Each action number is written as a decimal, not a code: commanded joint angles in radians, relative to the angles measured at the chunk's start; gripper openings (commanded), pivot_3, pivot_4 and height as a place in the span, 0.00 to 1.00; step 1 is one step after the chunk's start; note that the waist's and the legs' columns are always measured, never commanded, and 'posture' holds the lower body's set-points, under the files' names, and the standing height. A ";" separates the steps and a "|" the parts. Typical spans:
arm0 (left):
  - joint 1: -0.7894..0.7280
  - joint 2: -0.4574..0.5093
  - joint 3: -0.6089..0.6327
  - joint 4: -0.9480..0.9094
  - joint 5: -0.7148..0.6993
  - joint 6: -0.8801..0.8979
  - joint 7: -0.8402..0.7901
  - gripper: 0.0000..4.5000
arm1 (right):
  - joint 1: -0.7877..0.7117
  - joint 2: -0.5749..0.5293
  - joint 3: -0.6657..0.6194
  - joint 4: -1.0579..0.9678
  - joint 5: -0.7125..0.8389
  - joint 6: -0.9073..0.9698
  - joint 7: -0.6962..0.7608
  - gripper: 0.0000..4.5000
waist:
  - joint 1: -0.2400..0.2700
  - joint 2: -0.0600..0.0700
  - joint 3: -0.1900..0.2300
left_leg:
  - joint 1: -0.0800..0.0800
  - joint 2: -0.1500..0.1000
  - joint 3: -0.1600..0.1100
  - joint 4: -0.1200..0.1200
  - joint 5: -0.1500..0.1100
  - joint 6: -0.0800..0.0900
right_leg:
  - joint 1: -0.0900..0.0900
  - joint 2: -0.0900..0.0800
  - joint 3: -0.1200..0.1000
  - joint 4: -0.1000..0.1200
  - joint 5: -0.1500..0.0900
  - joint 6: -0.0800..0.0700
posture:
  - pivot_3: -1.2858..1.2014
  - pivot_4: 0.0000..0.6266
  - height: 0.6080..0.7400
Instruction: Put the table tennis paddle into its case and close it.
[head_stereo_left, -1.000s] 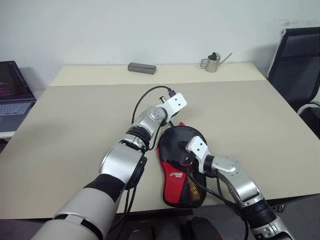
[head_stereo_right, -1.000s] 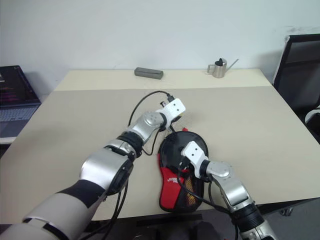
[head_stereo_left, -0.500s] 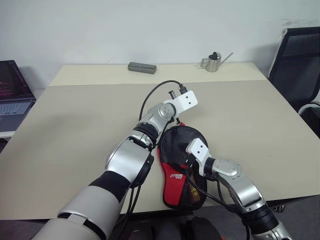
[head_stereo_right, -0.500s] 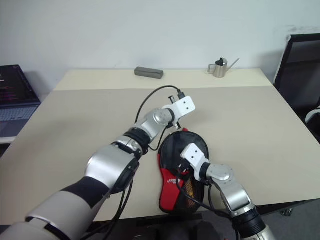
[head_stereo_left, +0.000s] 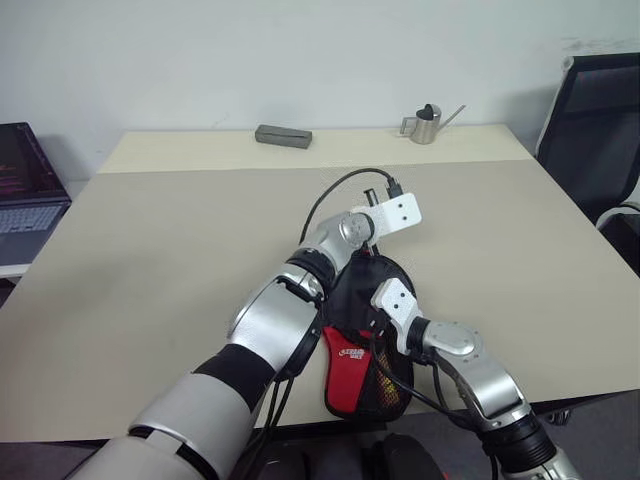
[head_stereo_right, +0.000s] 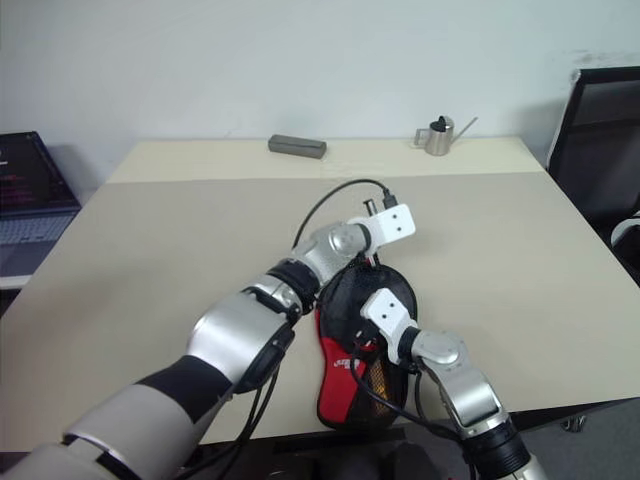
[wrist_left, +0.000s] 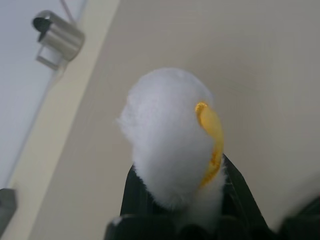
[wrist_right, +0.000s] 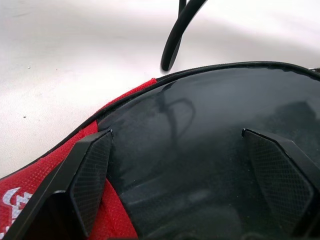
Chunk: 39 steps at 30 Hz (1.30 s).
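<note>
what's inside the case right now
The paddle's face is hidden by the case's glossy black cover, under the open right gripper. Its handle and the rest inside are covered by fabric.

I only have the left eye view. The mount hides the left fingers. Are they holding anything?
Observer: Yes. In the left wrist view the left gripper is shut on a white round thing with a yellow stripe, which sits between its black fingers.
Operator: And the right fingers, open or shut?
Observer: Open. In the right wrist view the right gripper has its fingers spread wide over the round end of the case, with a glossy black surface between them.
Operator: Is the surface closed over by fabric?
Observer: No. The case's red fabric edge runs beside the black surface.
</note>
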 joint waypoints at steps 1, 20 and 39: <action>0.022 -0.009 -0.016 -0.022 0.008 0.002 -0.049 0.06 | 0.057 0.005 0.103 0.067 -0.010 0.044 0.027 1.00 | -0.002 0.001 -0.001 | 0.000 0.000 0.000 0.000 0.000 0.000 | 0.000 0.000 0.000 0.000 0.000 0.000 | 0.52 0.24 1.00; 0.003 0.127 0.111 -0.045 -0.122 -0.018 -0.120 0.77 | -0.013 0.010 0.086 0.140 -0.003 0.016 0.053 1.00 | -0.017 0.001 -0.008 | 0.003 0.000 0.000 0.000 0.000 0.000 | 0.001 0.000 0.001 0.004 0.000 0.000 | 0.52 0.24 1.00; 0.384 0.525 0.383 -0.602 -0.585 0.151 -0.673 0.77 | -0.144 -0.027 -0.048 0.193 0.124 -0.014 0.164 1.00 | -0.015 0.001 -0.008 | 0.003 0.001 0.001 0.001 0.000 0.000 | 0.000 0.001 0.002 0.005 0.003 -0.005 | 0.52 0.24 1.00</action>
